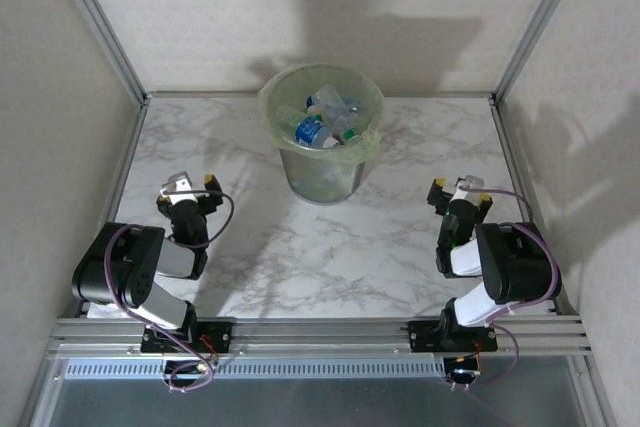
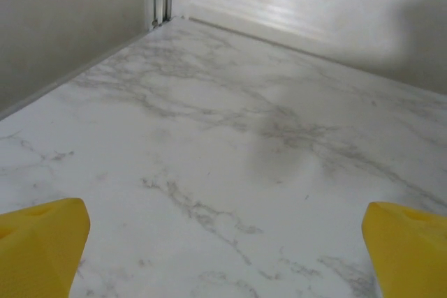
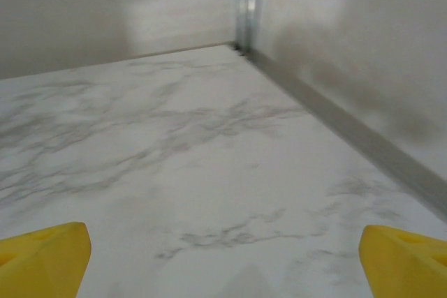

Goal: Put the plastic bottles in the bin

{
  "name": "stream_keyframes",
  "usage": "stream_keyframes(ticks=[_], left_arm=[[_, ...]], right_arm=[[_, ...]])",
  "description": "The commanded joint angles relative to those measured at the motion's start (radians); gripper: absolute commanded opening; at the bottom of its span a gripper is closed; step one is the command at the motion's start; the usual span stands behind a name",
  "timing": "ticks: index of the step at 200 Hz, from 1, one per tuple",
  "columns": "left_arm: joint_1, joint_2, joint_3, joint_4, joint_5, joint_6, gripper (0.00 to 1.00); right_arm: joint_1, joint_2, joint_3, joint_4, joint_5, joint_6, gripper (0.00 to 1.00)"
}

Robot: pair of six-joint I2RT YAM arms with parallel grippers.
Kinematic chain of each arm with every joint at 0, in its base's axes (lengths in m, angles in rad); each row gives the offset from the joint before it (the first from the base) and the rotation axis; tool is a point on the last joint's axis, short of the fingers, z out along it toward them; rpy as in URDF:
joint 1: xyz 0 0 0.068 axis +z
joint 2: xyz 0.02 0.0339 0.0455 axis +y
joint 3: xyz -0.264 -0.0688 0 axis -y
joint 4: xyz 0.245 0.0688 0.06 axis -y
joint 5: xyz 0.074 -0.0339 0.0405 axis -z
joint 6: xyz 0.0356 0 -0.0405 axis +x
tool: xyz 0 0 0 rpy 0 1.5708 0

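The plastic bottles (image 1: pixel 325 122) sit heaped inside the bin (image 1: pixel 320 179). The left gripper (image 1: pixel 193 183) and right gripper (image 1: pixel 461 190) flank it on the near side, equally distant, both spread wide and empty.

We take this for a lab robot test booth. Ahead of the left gripper (image 1: pixel 196 183) and right gripper (image 1: pixel 462 190), a marble-patterned table (image 1: pixel 330 267) is boxed in by plain pale walls (image 1: pixel 300 17) on metal posts (image 1: pixel 100 22). Behind them, the arms (image 1: pixel 500 267) are bolted to a metal rail (image 1: pixel 320 332).
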Motion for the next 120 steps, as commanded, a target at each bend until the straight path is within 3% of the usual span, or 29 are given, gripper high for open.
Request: stream_keyframes(ticks=[1, 120], left_arm=[[-0.003, -0.002, 0.007, 0.082, -0.024, 0.011, 0.99], [-0.027, 0.005, 0.013, 0.084, -0.056, 0.035, 0.99]], right_arm=[[-0.021, -0.003, 0.010, 0.088, -0.134, 0.000, 0.99], [-0.007, 0.003, 0.012, 0.101, -0.117, -0.015, 0.99]])
